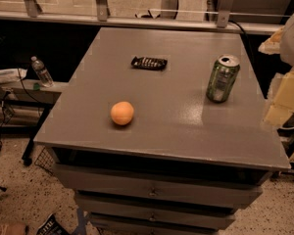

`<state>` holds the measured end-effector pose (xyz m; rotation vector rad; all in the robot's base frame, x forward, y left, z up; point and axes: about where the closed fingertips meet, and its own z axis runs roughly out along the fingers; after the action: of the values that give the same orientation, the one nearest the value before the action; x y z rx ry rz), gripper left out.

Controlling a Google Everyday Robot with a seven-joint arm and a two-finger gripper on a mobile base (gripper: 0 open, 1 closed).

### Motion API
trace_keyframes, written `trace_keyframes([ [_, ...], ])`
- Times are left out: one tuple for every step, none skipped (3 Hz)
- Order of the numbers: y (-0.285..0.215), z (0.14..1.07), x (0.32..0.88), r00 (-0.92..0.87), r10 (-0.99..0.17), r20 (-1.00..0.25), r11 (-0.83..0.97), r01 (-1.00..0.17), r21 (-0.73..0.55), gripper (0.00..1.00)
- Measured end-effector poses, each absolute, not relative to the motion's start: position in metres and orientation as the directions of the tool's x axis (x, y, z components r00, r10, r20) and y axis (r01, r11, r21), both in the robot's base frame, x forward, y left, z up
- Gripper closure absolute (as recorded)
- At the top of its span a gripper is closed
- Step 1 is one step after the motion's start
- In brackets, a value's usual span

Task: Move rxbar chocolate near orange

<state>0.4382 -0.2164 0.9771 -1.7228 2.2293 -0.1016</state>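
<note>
The rxbar chocolate (149,62), a flat black-wrapped bar with pale lettering, lies at the back middle of the grey cabinet top (181,131). The orange (122,113) sits nearer the front, left of centre, well apart from the bar. My gripper (285,94) shows as pale blocks at the right edge of the view, beyond the cabinet's right side. It is apart from both objects and holds nothing that I can see.
A green drink can (223,78) stands upright at the right side of the top. The cabinet has drawers (152,190) below its front edge. A water bottle (41,71) stands on a low shelf to the left. A railing (137,18) runs behind.
</note>
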Motion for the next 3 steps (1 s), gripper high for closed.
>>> trace_keyframes([
  [-0.216, 0.977, 0.438, -0.221, -0.953, -0.208, 0.270, -0.930, -0.249, 0.00],
  [-0.204, 0.975, 0.473, -0.203, -0.944, -0.259, 0.268, -0.930, -0.251, 0.00],
  [-0.177, 0.974, 0.535, -0.141, -0.921, -0.363, 0.246, -0.933, -0.264, 0.00],
])
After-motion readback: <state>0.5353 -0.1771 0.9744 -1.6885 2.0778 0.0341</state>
